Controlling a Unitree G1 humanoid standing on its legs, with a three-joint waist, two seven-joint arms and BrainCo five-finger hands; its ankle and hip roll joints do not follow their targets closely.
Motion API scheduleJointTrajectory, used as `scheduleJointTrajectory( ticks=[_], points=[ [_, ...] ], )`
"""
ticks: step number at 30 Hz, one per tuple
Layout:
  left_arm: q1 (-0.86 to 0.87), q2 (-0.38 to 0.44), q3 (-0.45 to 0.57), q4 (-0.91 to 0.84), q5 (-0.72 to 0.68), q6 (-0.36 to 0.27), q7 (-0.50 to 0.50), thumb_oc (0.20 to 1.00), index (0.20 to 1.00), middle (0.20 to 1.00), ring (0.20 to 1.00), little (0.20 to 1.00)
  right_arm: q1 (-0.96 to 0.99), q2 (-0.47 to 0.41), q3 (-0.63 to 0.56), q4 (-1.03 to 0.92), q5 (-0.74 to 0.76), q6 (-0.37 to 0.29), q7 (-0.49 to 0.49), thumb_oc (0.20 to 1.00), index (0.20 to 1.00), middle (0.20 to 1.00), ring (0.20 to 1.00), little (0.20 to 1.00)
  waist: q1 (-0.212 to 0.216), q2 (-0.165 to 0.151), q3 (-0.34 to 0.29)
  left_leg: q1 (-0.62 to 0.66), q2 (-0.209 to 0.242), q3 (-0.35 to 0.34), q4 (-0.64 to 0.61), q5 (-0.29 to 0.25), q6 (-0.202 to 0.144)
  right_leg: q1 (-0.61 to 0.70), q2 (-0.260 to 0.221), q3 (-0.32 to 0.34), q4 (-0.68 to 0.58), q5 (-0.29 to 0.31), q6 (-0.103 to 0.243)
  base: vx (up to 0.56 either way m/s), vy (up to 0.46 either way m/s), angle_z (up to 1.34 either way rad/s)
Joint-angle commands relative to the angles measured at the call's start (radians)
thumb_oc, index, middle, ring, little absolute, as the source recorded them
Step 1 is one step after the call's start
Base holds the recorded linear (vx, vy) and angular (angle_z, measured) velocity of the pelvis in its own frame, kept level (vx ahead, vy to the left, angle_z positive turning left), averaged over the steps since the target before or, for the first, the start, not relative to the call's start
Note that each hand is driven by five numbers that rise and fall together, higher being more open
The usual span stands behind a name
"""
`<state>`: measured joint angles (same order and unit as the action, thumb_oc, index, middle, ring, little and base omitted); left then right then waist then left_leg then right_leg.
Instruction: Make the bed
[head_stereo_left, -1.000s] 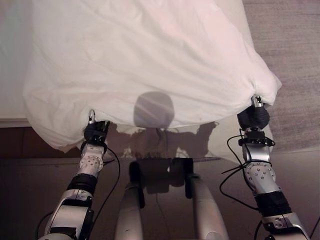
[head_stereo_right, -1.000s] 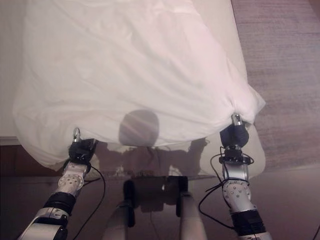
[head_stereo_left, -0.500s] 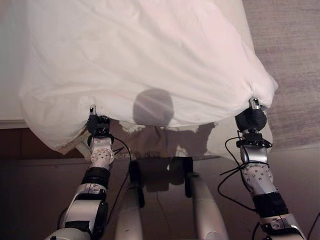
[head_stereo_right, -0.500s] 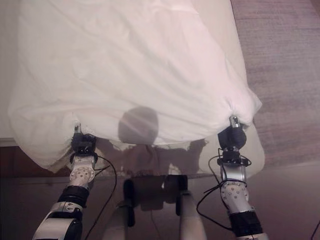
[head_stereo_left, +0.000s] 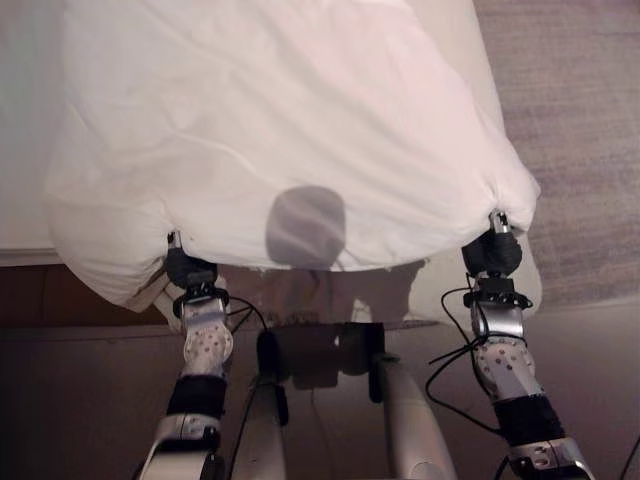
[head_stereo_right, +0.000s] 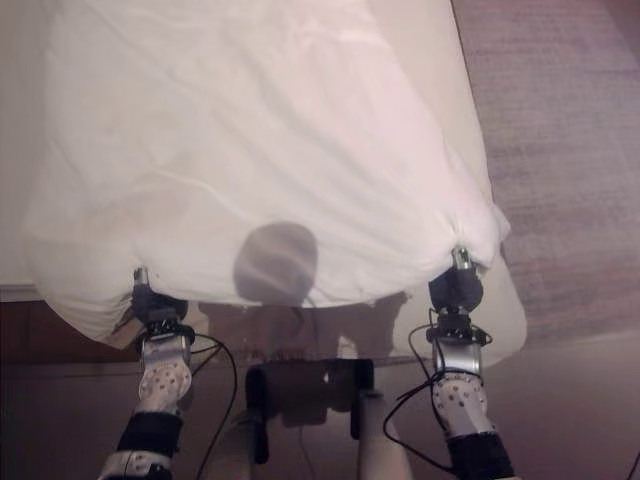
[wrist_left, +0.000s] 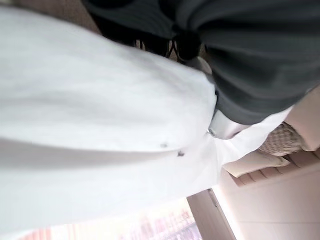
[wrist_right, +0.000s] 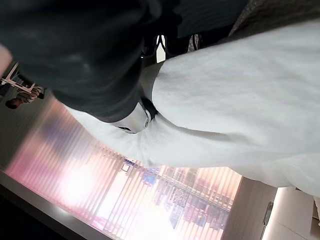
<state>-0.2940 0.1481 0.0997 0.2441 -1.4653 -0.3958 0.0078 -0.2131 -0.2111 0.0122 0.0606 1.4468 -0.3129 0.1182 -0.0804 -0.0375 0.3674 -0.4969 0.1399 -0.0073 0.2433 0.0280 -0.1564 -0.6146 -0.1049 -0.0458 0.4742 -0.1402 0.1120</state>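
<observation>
My left arm has risen since a second ago, my left robot hand (head_stereo_left: 189, 270) and right robot hand (head_stereo_left: 491, 254) each clutching the white duvet's (head_stereo_left: 300, 130) near edge, lifted beyond them over the bed (head_stereo_left: 455, 40), spreading unfinished.

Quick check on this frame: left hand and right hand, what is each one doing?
Left hand: shut on the near left edge of the white duvet.
Right hand: shut on the duvet's near right corner, where the cloth bunches.
</observation>
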Motion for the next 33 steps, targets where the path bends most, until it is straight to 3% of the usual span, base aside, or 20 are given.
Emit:
scheduleJointTrajectory(
  ticks=[1,5,7,9,10,11,13,14,15,16,18,19,20,21,22,24,25,26,29,33],
  points=[
    [0.001,0.025,-0.010,-0.175,0.110,-0.008,-0.068,0.200,0.200,0.200,0.200,0.200,0.054,-0.009,-0.063,-0.059,0.021,-0.076,0.004,0.200,0.200,0.200,0.200,0.200,0.000,-0.034,-0.017,-0.020,-0.038,-0.085,-0.011,0.092,0.057,0.087,0.104,0.007,-0.123,0.051,-0.060,-0.03,-0.087,0.20],
    [0.040,0.031,-0.008,-0.229,0.116,-0.007,-0.058,0.200,0.200,0.200,0.200,0.200,0.057,0.015,-0.041,-0.047,0.032,-0.100,-0.038,0.200,0.200,0.200,0.200,0.200,0.017,-0.048,-0.019,0.031,0.055,-0.152,-0.097,0.133,0.051,0.090,0.106,0.029,-0.115,0.056,-0.050,0.01,0.070,0.23],
    [0.047,0.038,0.006,-0.245,0.105,-0.011,-0.057,0.200,0.200,0.200,0.200,0.200,0.062,0.032,-0.034,-0.038,0.062,-0.110,-0.045,0.200,0.200,0.200,0.200,0.200,0.029,-0.036,-0.018,0.064,0.106,-0.194,-0.187,0.171,0.035,0.081,0.107,0.056,-0.097,0.052,-0.038,0.01,0.305,-0.24],
    [0.028,0.042,-0.007,-0.246,0.090,-0.024,-0.060,0.200,0.200,0.200,0.200,0.200,0.061,0.041,-0.020,0.001,0.078,-0.108,-0.045,0.200,0.200,0.200,0.200,0.200,0.032,-0.013,-0.012,0.081,0.130,-0.172,-0.232,0.192,0.020,0.079,0.075,0.078,-0.091,0.056,-0.012,-0.02,0.485,-0.16],
    [0.020,0.046,-0.013,-0.248,0.093,-0.027,-0.062,0.200,0.200,0.200,0.200,0.200,0.057,0.046,-0.015,0.004,0.080,-0.106,-0.047,0.200,0.200,0.200,0.200,0.200,0.036,-0.008,-0.011,0.083,0.120,-0.176,-0.213,0.178,0.020,0.074,0.058,0.085,-0.099,0.072,-0.001,-0.03,0.842,0.00],
    [-0.005,0.057,-0.034,-0.244,0.086,-0.033,-0.065,0.200,0.200,0.200,0.200,0.200,0.054,0.052,-0.004,0.006,0.076,-0.111,-0.052,0.200,0.200,0.200,0.200,0.200,0.022,-0.004,-0.007,0.053,0.060,-0.127,-0.072,0.059,0.040,0.084,-0.017,0.111,-0.148,0.138,0.048,-0.03,0.647,0.01],
    [-0.007,0.058,-0.034,-0.243,0.085,-0.033,-0.066,0.200,0.200,0.200,0.200,0.200,0.053,0.053,-0.005,0.005,0.075,-0.111,-0.053,0.200,0.200,0.200,0.200,0.200,0.022,-0.005,-0.010,0.044,0.058,-0.127,-0.067,0.060,0.041,0.079,-0.017,0.112,-0.152,0.144,0.050,-0.01,0.378,0.06],
    [-0.021,0.072,-0.057,-0.239,0.103,-0.030,-0.065,0.200,0.200,0.200,0.200,0.200,0.051,0.053,0.004,-0.004,0.069,-0.104,-0.056,0.200,0.200,0.200,0.200,0.200,0.020,-0.013,-0.008,0.025,-0.002,-0.120,0.021,-0.014,0.059,0.112,-0.070,0.128,-0.221,0.204,0.081,0.07,0.785,0.05],
    [-0.032,0.089,-0.081,-0.239,0.096,-0.015,-0.087,0.200,0.200,0.200,0.200,0.200,0.066,0.055,-0.004,-0.019,0.075,-0.092,-0.044,0.200,0.200,0.200,0.200,0.200,0.006,-0.007,-0.005,-0.026,-0.089,-0.090,0.138,-0.087,0.086,0.160,-0.159,0.161,-0.331,0.353,0.088,0.15,1.337,0.09],
    [-0.021,0.108,-0.100,-0.234,0.134,-0.003,-0.079,0.200,0.200,0.200,0.200,0.200,0.070,0.058,0.010,-0.027,0.055,-0.076,-0.047,0.200,0.200,0.200,0.200,0.200,-0.004,0.017,-0.011,-0.033,-0.130,-0.044,0.177,-0.142,0.120,0.165,-0.254,0.137,-0.432,0.493,0.080,0.13,1.075,0.30],
    [-0.020,0.108,-0.099,-0.235,0.135,-0.003,-0.078,0.200,0.200,0.200,0.200,0.200,0.070,0.059,0.011,-0.028,0.054,-0.076,-0.048,0.200,0.200,0.200,0.200,0.200,-0.006,0.014,-0.017,-0.040,-0.136,-0.042,0.177,-0.138,0.122,0.161,-0.260,0.138,-0.441,0.502,0.083,0.05,0.477,0.32],
    [-0.004,0.124,-0.096,-0.244,0.167,0.005,-0.082,0.200,0.200,0.200,0.200,0.200,0.084,0.051,0.019,-0.042,0.032,-0.049,-0.035,0.200,0.200,0.200,0.200,0.200,-0.009,0.026,-0.021,-0.027,-0.148,-0.016,0.167,-0.143,0.143,0.166,-0.201,0.123,-0.421,0.388,0.041,0.02,0.552,-0.51],
    [0.001,0.118,-0.095,-0.243,0.160,0.013,-0.087,0.200,0.200,0.200,0.200,0.200,0.086,0.051,0.022,-0.037,0.046,-0.048,-0.020,0.200,0.200,0.200,0.200,0.200,-0.017,0.027,-0.022,-0.015,-0.156,-0.002,0.130,-0.127,0.148,0.138,-0.143,0.134,-0.377,0.327,0.029,0.02,0.550,-0.83],
    [0.001,0.118,-0.095,-0.243,0.160,0.013,-0.087,0.200,0.200,0.200,0.200,0.200,0.086,0.051,0.022,-0.037,0.046,-0.048,-0.020,0.200,0.200,0.200,0.200,0.200,-0.017,0.027,-0.022,-0.015,-0.156,-0.001,0.130,-0.127,0.148,0.137,-0.143,0.134,-0.376,0.327,0.029,-0.05,0.419,-0.82],
    [0.028,0.113,-0.089,-0.259,0.188,0.032,-0.079,0.200,0.200,0.200,0.200,0.200,0.097,0.053,0.026,-0.026,0.050,-0.053,-0.023,0.200,0.200,0.200,0.200,0.200,-0.030,0.024,-0.014,0.013,-0.178,0.022,0.067,-0.099,0.157,0.087,-0.011,0.125,-0.330,0.246,0.011,-0.06,0.338,-0.50],
    [0.036,0.099,-0.091,-0.257,0.194,0.037,-0.068,0.200,0.200,0.200,0.200,0.200,0.125,0.050,0.043,-0.016,0.037,-0.051,-0.024,0.200,0.200,0.200,0.200,0.200,-0.040,0.010,-0.011,0.037,-0.206,0.050,0.001,-0.069,0.156,0.077,0.118,0.099,-0.244,0.186,-0.006,-0.06,0.302,-0.44],
    [0.036,0.098,-0.094,-0.255,0.203,0.040,-0.060,0.200,0.200,0.200,0.200,0.200,0.139,0.045,0.049,-0.019,0.030,-0.053,-0.026,0.200,0.200,0.200,0.200,0.200,-0.046,0.007,-0.012,0.051,-0.220,0.045,-0.027,-0.063,0.157,0.085,0.150,0.126,-0.229,0.165,-0.014,-0.04,0.161,0.06],
    [0.052,0.090,-0.099,-0.249,0.208,0.036,-0.052,0.200,0.200,0.200,0.200,0.200,0.161,0.041,0.048,-0.022,0.033,-0.054,-0.019,0.200,0.200,0.200,0.200,0.200,-0.050,0.001,-0.020,0.061,-0.246,0.044,-0.053,-0.042,0.165,0.091,0.225,0.143,-0.192,0.148,-0.037,-0.02,0.089,0.42],
    [0.075,0.077,-0.104,-0.256,0.208,0.039,-0.050,0.200,0.200,0.200,0.200,0.200,0.178,0.023,0.047,-0.019,0.039,-0.056,-0.016,0.200,0.200,0.200,0.200,0.200,-0.052,0.013,-0.027,0.056,-0.263,0.037,-0.060,-0.036,0.167,0.085,0.252,0.191,-0.171,0.136,-0.054,-0.03,0.018,0.15],
    [0.108,0.044,-0.101,-0.263,0.192,0.027,-0.032,0.200,0.200,0.200,0.200,0.200,0.172,0.001,0.046,-0.018,0.026,-0.052,-0.043,0.200,0.200,0.200,0.200,0.200,-0.038,0.039,-0.038,0.044,-0.249,0.052,-0.038,-0.040,0.162,0.119,0.219,0.179,-0.229,0.157,-0.048,-0.03,-0.105,-0.17]
  ],
)
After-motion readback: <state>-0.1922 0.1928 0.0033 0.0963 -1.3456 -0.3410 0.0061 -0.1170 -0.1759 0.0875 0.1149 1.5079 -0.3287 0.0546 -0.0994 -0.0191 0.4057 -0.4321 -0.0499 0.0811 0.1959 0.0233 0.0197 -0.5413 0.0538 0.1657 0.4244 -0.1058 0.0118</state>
